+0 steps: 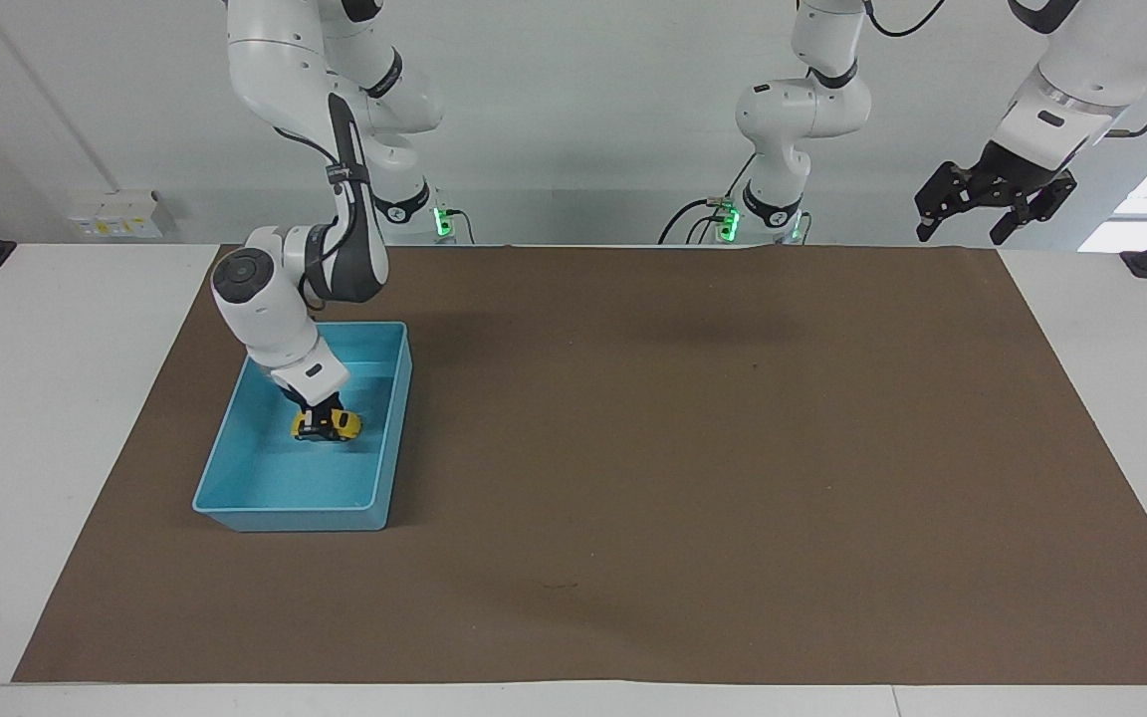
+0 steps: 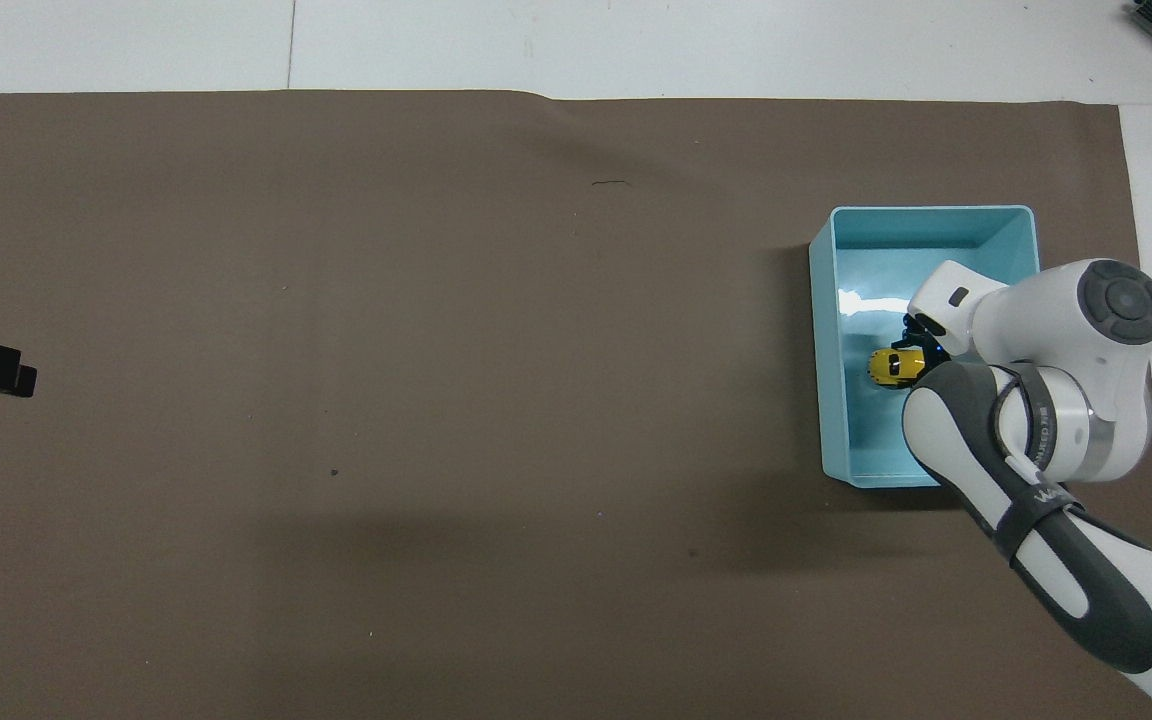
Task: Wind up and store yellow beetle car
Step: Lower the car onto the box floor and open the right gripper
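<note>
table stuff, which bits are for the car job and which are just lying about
Job:
- car, gripped by right gripper
- blue bin, car is down inside it

Lying about:
- brown mat
- left gripper, open, waiting off the mat's corner

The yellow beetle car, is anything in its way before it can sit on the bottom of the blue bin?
Nothing visible is. The right hand holds the yellow beetle car inside the blue bin, low over its bare bottom. The left hand waits up at its own end.

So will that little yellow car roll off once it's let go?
Probably a little: the yellow beetle car has wheels. The blue bin walls should stop it. It looks rigid and light in the right gripper.
</note>
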Controlling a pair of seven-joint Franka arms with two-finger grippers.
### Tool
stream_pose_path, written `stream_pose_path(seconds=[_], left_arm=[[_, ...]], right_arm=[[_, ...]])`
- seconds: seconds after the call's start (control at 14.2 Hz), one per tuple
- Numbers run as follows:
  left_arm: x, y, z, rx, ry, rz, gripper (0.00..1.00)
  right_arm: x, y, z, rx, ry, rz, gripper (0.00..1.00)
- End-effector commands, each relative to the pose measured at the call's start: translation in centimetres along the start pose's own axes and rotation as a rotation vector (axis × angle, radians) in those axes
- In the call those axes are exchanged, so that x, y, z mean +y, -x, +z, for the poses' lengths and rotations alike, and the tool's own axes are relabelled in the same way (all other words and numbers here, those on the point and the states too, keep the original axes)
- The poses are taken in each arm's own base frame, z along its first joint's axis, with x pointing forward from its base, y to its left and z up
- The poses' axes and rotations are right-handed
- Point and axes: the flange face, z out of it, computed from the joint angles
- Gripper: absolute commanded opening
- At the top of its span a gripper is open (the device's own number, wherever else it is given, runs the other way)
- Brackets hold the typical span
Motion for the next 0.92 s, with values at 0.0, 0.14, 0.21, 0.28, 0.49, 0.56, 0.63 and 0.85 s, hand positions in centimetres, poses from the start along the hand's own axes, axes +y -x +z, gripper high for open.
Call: stream_pose_path(seconds=[0.0,0.14,0.21,0.28,0.49,0.56,0.63,0.85], left_arm=[[-0.2,0.9,-0.2,0.001,0.005,-0.008,1.00],[-0.1,0.9,-0.2,0.001,0.005,-0.007,1.00],[0.0,0.9,-0.2,0.001,0.004,-0.005,1.00],[-0.1,0.9,-0.2,0.001,0.005,-0.007,1.00],[-0.1,0.9,-0.2,0.001,0.005,-0.007,1.00],[-0.1,0.9,-0.2,0.001,0.005,-0.007,1.00],[-0.1,0.8,-0.2,0.001,0.005,-0.008,1.00],[-0.1,0.9,-0.2,0.001,0.005,-0.007,1.00]], right_arm=[[0.1,0.3,1.2,0.000,0.002,-0.019,0.50],[0.6,-0.3,-0.2,0.004,0.001,-0.017,0.95],[0.9,-0.4,-0.8,0.005,-0.011,-0.019,1.00],[1.1,-0.3,-1.4,0.006,-0.018,-0.019,1.00],[1.2,0.1,-2.9,0.008,-0.018,-0.009,1.00],[1.0,0.2,-3.6,0.011,-0.018,-0.004,1.00],[0.9,0.3,-4.3,0.010,-0.015,-0.001,1.00],[1.1,0.6,-5.9,0.013,-0.027,0.003,1.00]])
